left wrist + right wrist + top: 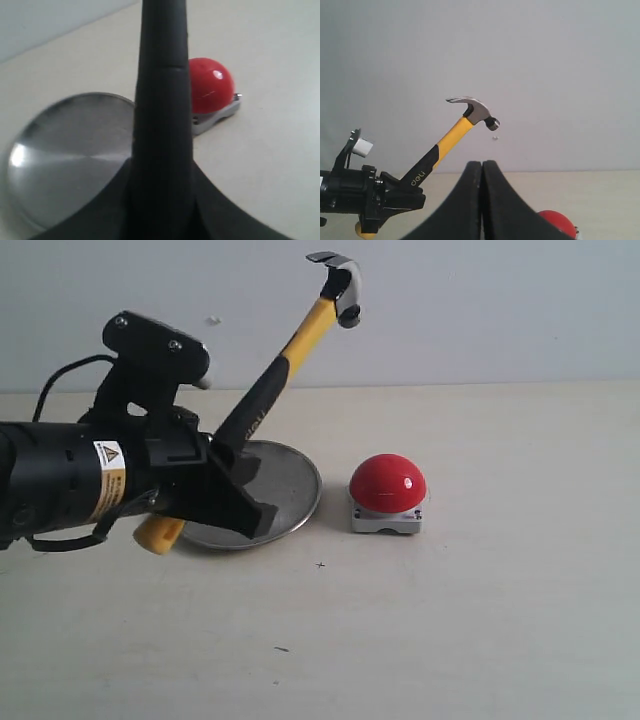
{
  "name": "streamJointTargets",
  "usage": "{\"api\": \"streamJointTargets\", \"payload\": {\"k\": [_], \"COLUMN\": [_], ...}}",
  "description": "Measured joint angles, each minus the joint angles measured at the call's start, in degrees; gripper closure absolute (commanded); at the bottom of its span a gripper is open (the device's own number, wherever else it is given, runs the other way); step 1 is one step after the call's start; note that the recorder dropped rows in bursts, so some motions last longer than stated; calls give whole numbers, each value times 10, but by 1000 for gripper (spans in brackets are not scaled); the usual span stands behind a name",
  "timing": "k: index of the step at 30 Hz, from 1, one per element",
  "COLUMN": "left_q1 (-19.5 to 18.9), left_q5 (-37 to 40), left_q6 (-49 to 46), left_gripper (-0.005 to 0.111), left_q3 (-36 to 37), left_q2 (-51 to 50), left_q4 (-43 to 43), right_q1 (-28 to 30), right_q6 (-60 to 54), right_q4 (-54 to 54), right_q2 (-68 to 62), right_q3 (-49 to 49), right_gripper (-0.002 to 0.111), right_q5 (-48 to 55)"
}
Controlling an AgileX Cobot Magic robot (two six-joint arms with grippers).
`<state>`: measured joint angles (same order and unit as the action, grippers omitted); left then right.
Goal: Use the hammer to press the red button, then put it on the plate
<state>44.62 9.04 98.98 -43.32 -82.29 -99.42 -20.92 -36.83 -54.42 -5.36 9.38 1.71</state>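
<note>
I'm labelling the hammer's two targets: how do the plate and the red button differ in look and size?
The plate is a shallow silver dish; the red button is a glossy red dome on a grey base. The plate is wider; the red button stands taller. The left arm hides part of the plate in the exterior view; the red button shows whole. Both rest on the table.

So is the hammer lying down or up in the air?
Up in the air, tilted. The left gripper holds the hammer by its handle, with the head raised high.
</note>
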Motion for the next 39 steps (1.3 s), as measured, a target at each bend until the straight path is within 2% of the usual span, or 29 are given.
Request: {"api": "streamJointTargets", "payload": {"k": [2,5,11,15,17,19,21,22,25,28,30,39], "left_q1": [0,1,1,1,9,21,37,53,72,76,76,76], "left_q5": [42,117,304,358,352,334,296,246,195,164,117,59], "left_q6": [-92,-272,-623,-731,-758,-763,-758,-745,-726,-696,-676,-671], "left_gripper": [107,107,107,107,107,107,107,107,107,107,107,107], "left_q3": [0,-7,-90,-147,-159,-160,-152,-136,-113,-87,-61,-60], "left_q2": [0,0,-6,-6,-6,-6,-6,-6,-6,-6,-11,-68], "left_q4": [29,133,497,701,767,798,809,811,812,812,812,811], "right_q1": [0,0,0,0,0,0,0,0,0,0,0,0], "right_q6": [0,0,0,0,0,0,0,5,8,10,10,10], "right_q4": [0,0,0,0,0,0,0,0,0,0,0,0], "right_q2": [0,0,0,0,0,0,0,0,9,38,50,50], "right_q3": [0,0,0,0,0,0,0,0,0,0,-16,-52], "right_gripper": [108,108,108,108,108,108,108,108,108,108,108,108], "right_q5": [0,1,1,1,1,1,2,2,2,2,-4,-39]}}
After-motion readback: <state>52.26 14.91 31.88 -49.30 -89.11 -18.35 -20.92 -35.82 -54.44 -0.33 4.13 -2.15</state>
